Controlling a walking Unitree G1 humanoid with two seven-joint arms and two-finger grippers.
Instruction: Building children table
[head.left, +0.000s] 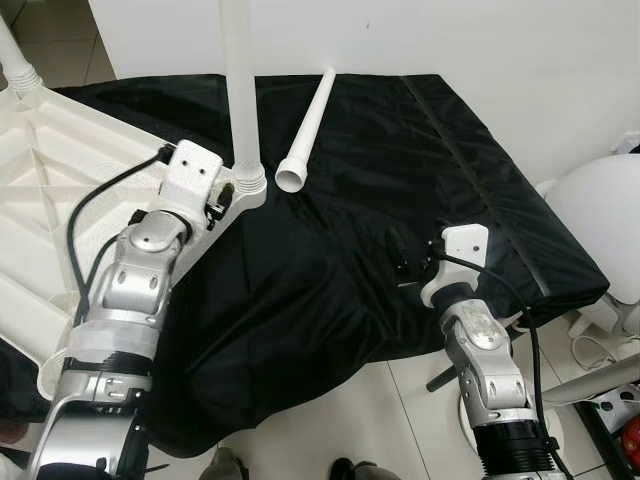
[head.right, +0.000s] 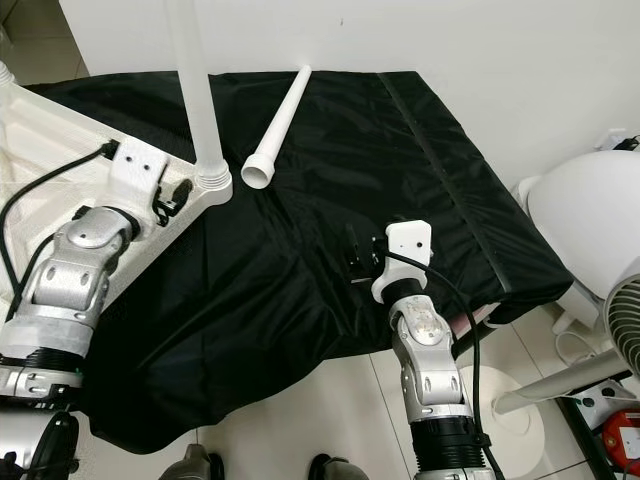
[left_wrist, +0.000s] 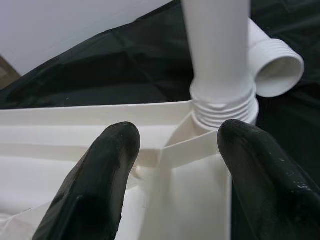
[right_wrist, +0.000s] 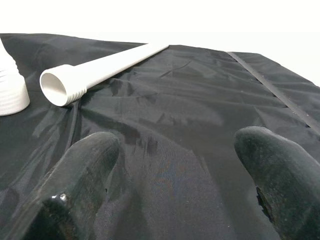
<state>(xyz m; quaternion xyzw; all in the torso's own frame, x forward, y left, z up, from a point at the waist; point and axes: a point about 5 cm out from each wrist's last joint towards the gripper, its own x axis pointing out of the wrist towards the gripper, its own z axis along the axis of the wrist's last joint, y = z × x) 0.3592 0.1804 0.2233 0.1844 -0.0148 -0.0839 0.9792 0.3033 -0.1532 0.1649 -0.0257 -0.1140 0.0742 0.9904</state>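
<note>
Three white table legs show before us on a surface draped in black cloth (head.left: 350, 260): one leg (head.left: 240, 90) stands upright, its threaded end seated in the corner socket of the upturned white tabletop (head.left: 40, 200), and the loose leg (head.left: 310, 125) lies flat on the cloth just beside that corner, its open threaded end toward us. The tabletop lies ribbed underside up on our left side, and its corner socket holds the upright leg. We see our left arm bent upward over the tabletop, with the left gripper (left_wrist: 175, 145) poised at that corner; its fingers (left_wrist: 100, 185) stand apart, one over the rib of the tabletop and the other just beside the threaded collar of the upright leg, grasping nothing. Our right arm rises from below at the near edge of the cloth, and the right gripper (right_wrist: 175, 165) hovers low over bare cloth with its fingers spread wide and nothing between them. The loose leg lies well ahead of the right gripper. A white fan (head.right: 590, 220) stands on the floor to our right.
</note>
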